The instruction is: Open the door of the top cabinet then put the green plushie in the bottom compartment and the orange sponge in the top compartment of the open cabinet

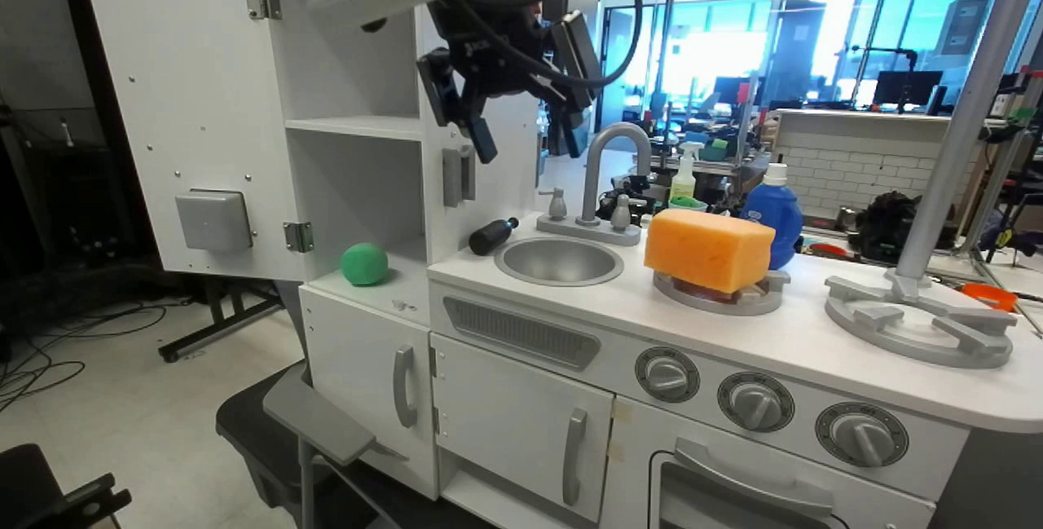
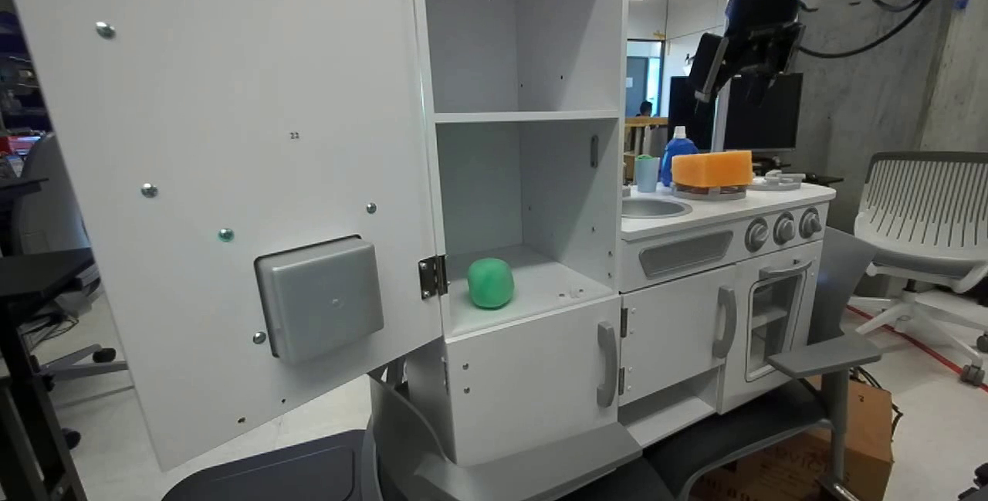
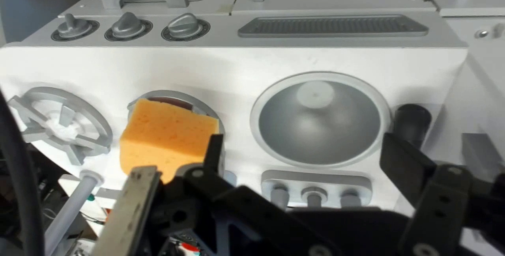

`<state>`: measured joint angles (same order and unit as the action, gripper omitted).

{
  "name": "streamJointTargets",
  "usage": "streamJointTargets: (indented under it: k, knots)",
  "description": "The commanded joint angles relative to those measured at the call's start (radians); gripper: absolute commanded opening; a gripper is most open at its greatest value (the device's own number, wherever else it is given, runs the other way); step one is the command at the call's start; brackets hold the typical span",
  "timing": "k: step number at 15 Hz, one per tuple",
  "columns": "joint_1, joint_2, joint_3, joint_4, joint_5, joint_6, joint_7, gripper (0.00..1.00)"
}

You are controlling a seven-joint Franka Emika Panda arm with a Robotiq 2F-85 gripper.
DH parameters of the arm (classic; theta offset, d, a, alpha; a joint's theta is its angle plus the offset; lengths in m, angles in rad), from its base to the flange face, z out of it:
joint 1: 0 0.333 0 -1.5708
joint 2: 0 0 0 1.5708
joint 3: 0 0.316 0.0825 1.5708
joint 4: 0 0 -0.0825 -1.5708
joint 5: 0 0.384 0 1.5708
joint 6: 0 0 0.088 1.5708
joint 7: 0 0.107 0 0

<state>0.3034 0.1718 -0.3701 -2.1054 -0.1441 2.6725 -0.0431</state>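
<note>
Cabinet [image 2: 525, 116], tall & white, L of worktop [image 1: 803, 317]; door [image 1: 195, 89] swung open further L, bottom compt. [image 2: 478, 192] exposed. Sink [image 1: 559, 262], then L burner [image 1: 709, 303], along worktop, L to R. Hand [image 1: 530, 148] above worktop, spread wide. Orange sponge [image 1: 707, 248] sits on L burner. Green plushie [image 1: 364, 264] in bottom compt., near-L side.

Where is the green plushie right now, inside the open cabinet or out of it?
In. Both exterior views show the green plushie on the floor of the bottom compartment, below the inner shelf.
</note>
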Motion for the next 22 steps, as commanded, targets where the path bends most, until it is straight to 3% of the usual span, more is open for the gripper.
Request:
streamJointTargets:
  k: [1, 7, 16, 22]
  knots:
    - [-0.131, 0.144, 0.1, 0.158, -0.103, -0.014, 0.135, 1.0]
    - [-0.179, 0.297, 0.099, 0.343, -0.184, -0.062, 0.241, 1.0]
    - [-0.318, 0.484, 0.155, 0.567, -0.113, -0.132, 0.14, 1.0]
    - [-0.391, 0.565, 0.24, 0.706, -0.026, -0.156, 0.047, 1.0]
